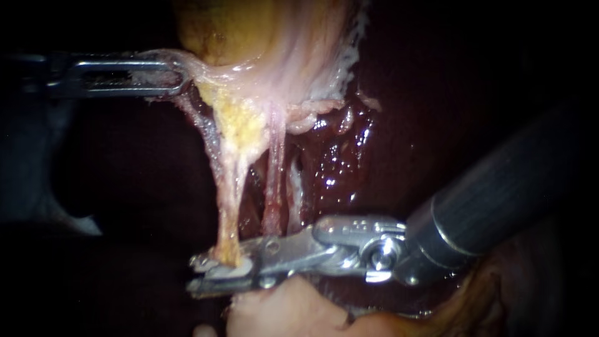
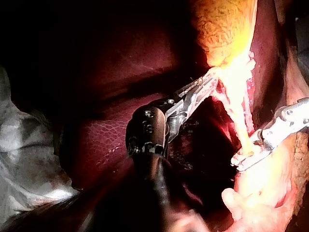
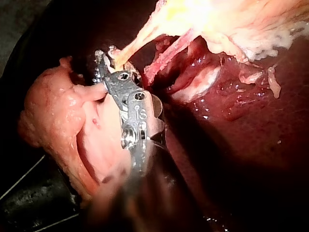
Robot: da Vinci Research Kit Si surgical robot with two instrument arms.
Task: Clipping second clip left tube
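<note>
Two tubes hang from the gallbladder (image 1: 249, 31). At far left, the left instrument (image 1: 181, 76) has its jaws clamped on pale tissue at the gallbladder's edge. Next comes the left tube (image 1: 229, 200), yellowish, running down into the right instrument (image 1: 203, 274), whose jaws press on its lower end from both sides. The right tube (image 1: 273, 187) lies just beside it, outside those jaws. Dark liver (image 1: 399, 125) fills the right.

Shiny metal right instrument (image 1: 203, 273), wet glossy liver (image 1: 337, 163)
</note>
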